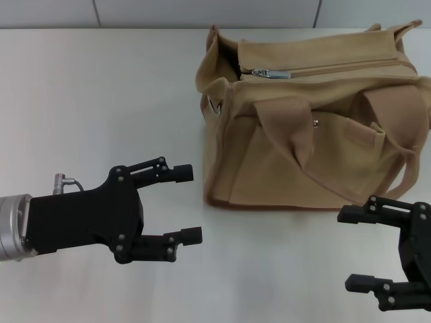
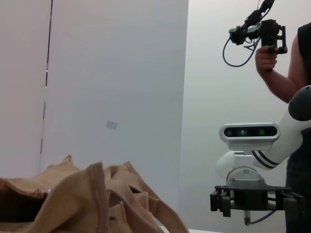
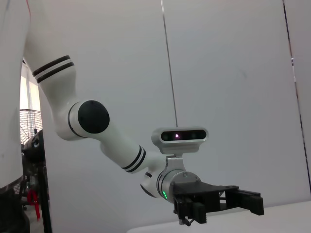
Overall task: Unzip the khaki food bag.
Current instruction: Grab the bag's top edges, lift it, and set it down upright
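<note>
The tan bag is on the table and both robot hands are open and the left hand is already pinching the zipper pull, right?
Not quite. The left gripper is open but holds nothing; the head view shows it above the table apart from the khaki food bag, far from the zipper pull. The right gripper is open too.

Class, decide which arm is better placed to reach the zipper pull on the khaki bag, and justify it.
Probably left. The zipper pull sits at the khaki food bag's left end; the open left gripper is nearer than the open right gripper.

Pale table, white wall panels
</note>
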### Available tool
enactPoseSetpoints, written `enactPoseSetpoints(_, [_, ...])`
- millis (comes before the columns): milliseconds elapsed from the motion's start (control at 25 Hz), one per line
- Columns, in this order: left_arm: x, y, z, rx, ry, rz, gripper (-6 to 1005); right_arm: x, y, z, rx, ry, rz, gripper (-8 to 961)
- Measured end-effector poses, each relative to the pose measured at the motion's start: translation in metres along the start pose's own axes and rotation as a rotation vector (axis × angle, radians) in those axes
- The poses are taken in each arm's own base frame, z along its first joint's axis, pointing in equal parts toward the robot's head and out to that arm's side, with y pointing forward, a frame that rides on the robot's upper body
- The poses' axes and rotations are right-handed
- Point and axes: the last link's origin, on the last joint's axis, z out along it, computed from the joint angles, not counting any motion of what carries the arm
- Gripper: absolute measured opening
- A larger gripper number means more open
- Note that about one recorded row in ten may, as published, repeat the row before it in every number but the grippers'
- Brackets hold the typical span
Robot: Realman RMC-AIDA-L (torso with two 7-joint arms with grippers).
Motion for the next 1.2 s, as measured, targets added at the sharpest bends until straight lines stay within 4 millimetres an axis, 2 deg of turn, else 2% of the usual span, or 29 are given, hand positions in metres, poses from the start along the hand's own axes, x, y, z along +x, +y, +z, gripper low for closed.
enactPoseSetpoints(680, [-0.003,-0.003,0.008,0.024,-0.003,-0.003,833,0.001,-0.002,0.002,0.018,0.002,-0.002,783])
enactPoseSetpoints(1000, [-0.007,-0.019,0.028,0.111,0.033,-0.014,824,0.004,-0.002,0.001,0.029,0.008,0.004,783])
enactPoseSetpoints(1200, [-0.01,-0.039,0.041,0.237,0.057,-0.049,818,0.005,0.0,0.0,0.035,0.008,0.004,783])
